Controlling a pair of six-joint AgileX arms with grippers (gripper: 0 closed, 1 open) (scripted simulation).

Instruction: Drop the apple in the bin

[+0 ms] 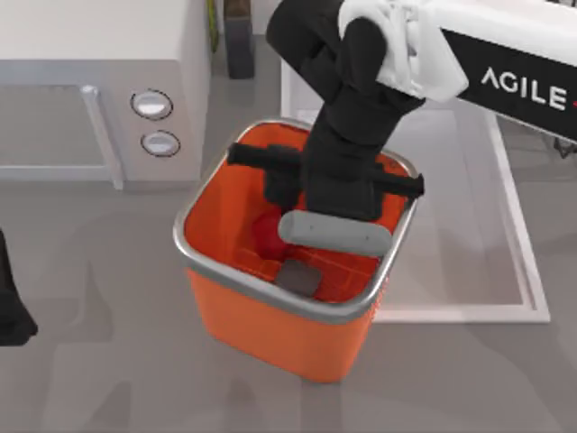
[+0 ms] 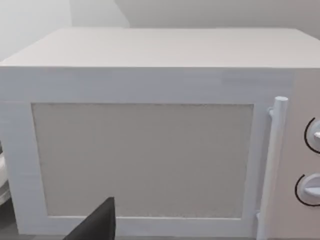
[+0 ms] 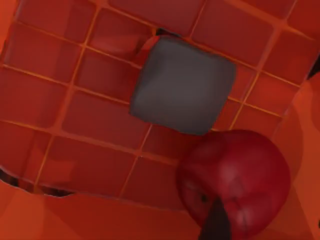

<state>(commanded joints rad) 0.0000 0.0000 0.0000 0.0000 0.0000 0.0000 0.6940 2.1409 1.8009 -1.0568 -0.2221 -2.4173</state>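
Right end effector (image 1: 302, 203) hangs deep inside the tall bright orange plastic bin with the silver metal rim (image 1: 194, 257), near the middle of the tabletop (image 1: 99, 361), its black arm reaching down from above. Whether its fingers are apart or clamped I cannot tell from where I stand; a dark fingertip (image 3: 216, 225) crosses the small glossy red apple (image 3: 235, 182) in the right wrist view, but the grip itself is hidden.

That apple sits low within the bin walls, just beside a flat dark grey rounded square patch (image 3: 184, 85) on the gridded orange floor (image 3: 90, 120). Whether it rests on the floor or hangs just above it I cannot say. My judgement is that the task is nearly finished: the apple is inside the bin, and what may remain is letting go and lifting the arm clear.

Left arm (image 1: 11, 311) waits at the tabletop's left edge, facing a white microwave with a bar handle and two round knobs (image 1: 99, 81). A white rectangular sink basin (image 1: 518, 271) lies right of the bin. Nothing appears to block the withdrawal except the bin's own rim.
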